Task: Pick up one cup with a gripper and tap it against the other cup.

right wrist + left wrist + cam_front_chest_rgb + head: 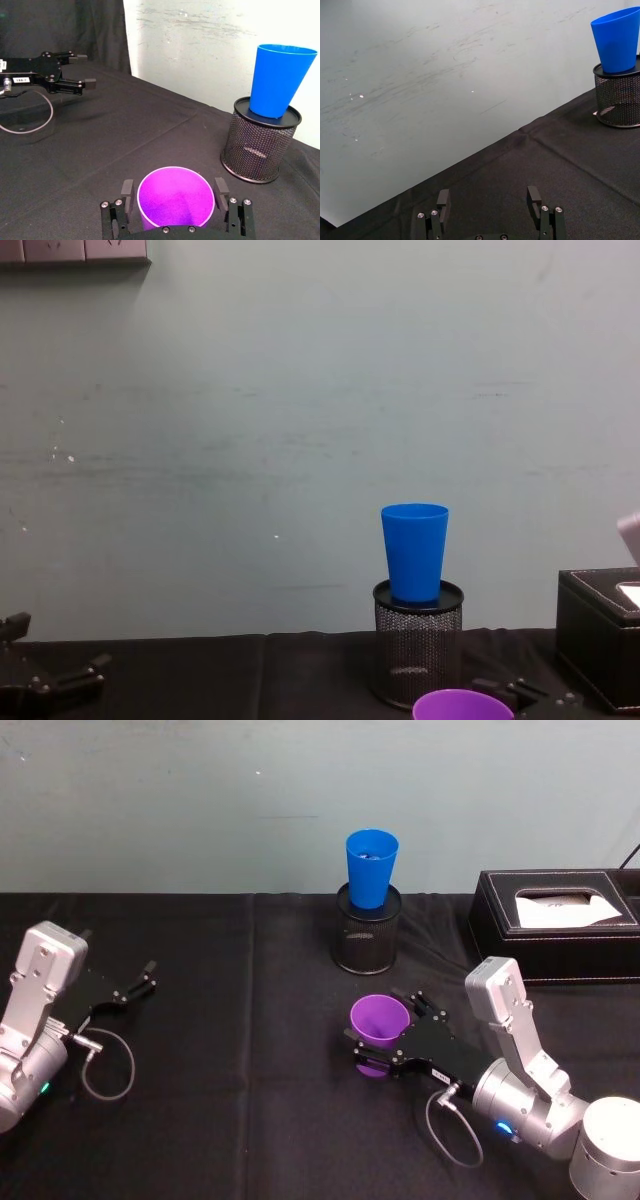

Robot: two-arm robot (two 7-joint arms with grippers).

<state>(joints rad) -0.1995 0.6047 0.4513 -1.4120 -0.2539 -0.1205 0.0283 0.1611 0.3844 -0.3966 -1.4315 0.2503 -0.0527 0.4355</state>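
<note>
From my seat, the purple cup (379,1020) stands upright between my right gripper's (385,1033) fingers, near the table's (240,1100) front right. Behind it, the blue cup (371,867) stands on the mesh cylinder (367,932). The tissue box (555,925) lies farther right. My left gripper (148,977) sits far left.

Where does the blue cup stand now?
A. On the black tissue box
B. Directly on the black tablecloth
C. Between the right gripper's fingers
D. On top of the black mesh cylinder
D: the blue cup sits upright on the black mesh cylinder, above the cloth.
</note>
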